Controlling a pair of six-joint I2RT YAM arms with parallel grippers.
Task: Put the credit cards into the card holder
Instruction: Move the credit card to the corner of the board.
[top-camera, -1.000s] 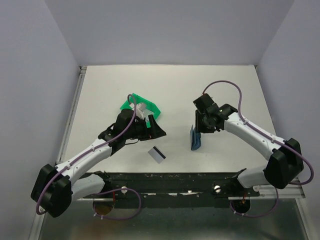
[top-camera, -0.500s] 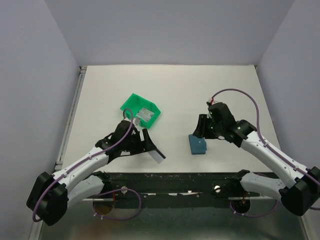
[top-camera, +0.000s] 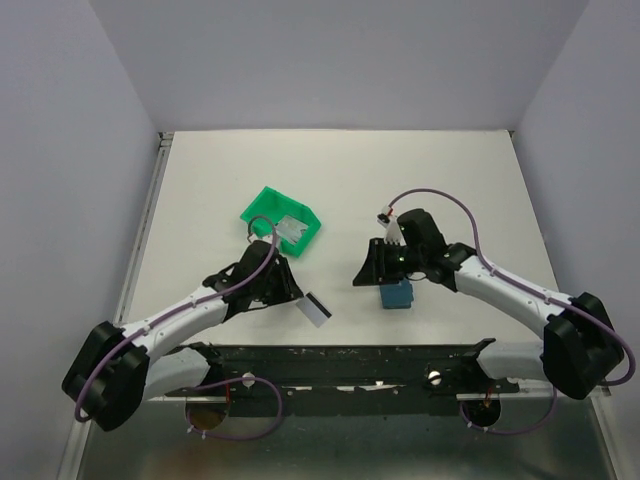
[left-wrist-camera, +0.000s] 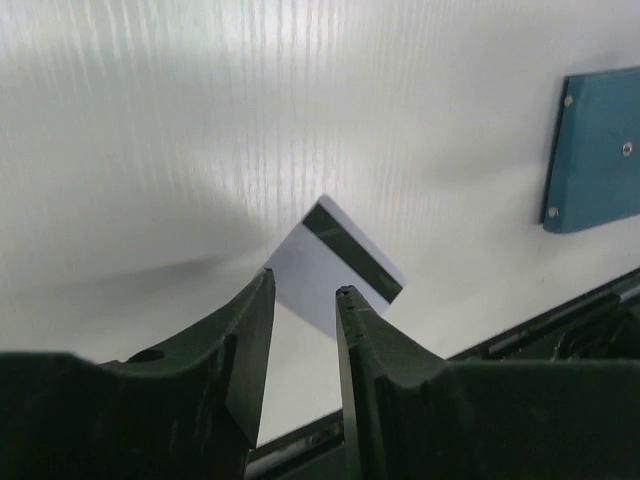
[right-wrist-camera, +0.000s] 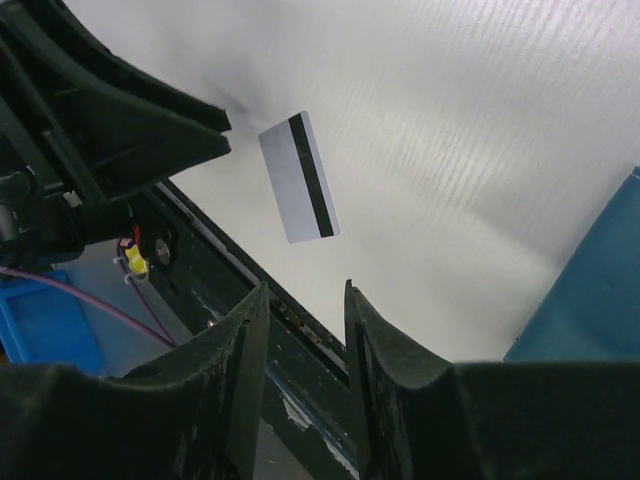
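Observation:
One credit card (top-camera: 316, 308), silvery with a dark stripe, lies flat on the table near the front edge. My left gripper (top-camera: 296, 297) sits just left of it, jaws partly apart. In the left wrist view the credit card (left-wrist-camera: 335, 265) lies just beyond the left gripper (left-wrist-camera: 303, 292), with nothing between the jaws. The slate-blue card holder (top-camera: 397, 295) lies closed and flat to the right of the card. My right gripper (top-camera: 362, 277) hovers at its left edge, open and empty. The right wrist view shows the credit card (right-wrist-camera: 298, 178) ahead and the card holder (right-wrist-camera: 600, 300) at the right.
A green plastic bin (top-camera: 264, 207) stands behind the left gripper with another pale card (top-camera: 291, 229) inside. The black front rail (top-camera: 340, 352) of the table runs just below the card. White walls close in the table on three sides.
The right gripper let the card holder down flat, then swung left toward the card. The left gripper came down from the bin to the card and narrowed its jaws.

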